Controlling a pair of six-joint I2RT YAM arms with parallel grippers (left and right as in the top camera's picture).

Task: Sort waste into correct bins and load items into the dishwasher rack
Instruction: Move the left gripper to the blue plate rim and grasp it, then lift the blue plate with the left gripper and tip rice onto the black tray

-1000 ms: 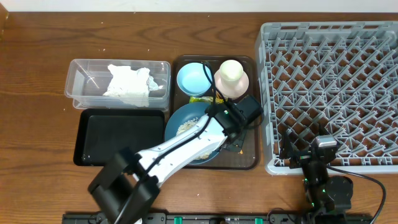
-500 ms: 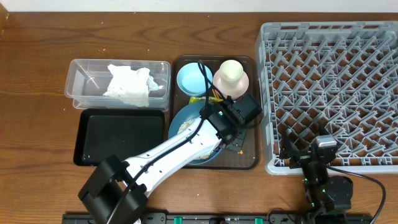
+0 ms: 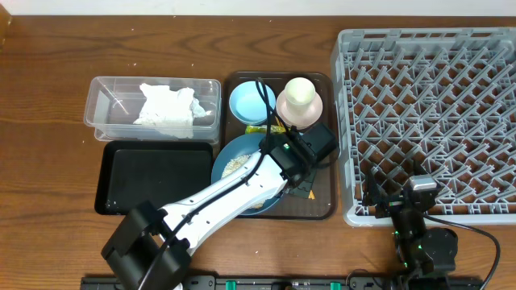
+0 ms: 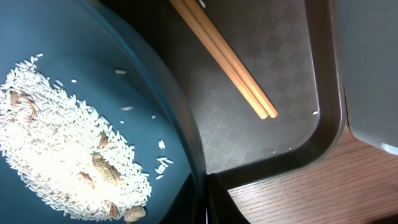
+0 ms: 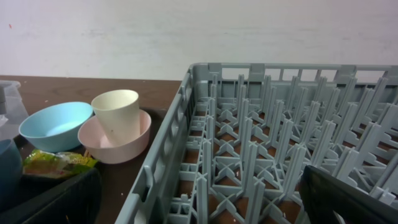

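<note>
The dark-blue plate [image 3: 242,173] with loose white rice [image 3: 235,163] lies on the brown serving tray [image 3: 322,205]. My left gripper [image 3: 292,165] is shut on the plate's right rim. In the left wrist view its fingers [image 4: 208,199] pinch the rim, with the plate [image 4: 93,43], rice [image 4: 62,143] and wooden chopsticks [image 4: 224,56] above. The light-blue bowl [image 3: 251,102], the cream cup [image 3: 300,91] inside the pink bowl [image 3: 310,113] and the wrapper [image 3: 262,127] sit at the tray's far end. The napkin [image 3: 165,105] lies in the clear tub [image 3: 105,89]. My right gripper [image 3: 395,211] is open and empty at the rack's [image 3: 427,105] front edge.
The black tray [image 3: 153,176] lies in front of the clear tub, left of the serving tray. The right wrist view shows the rack [image 5: 261,143], cup [image 5: 116,115], light-blue bowl [image 5: 55,124] and wrapper [image 5: 53,163]. Bare wood table surrounds everything.
The plate has shifted slightly left while held in my left gripper, and the left arm's rear links have swung left. The right arm has not moved.
</note>
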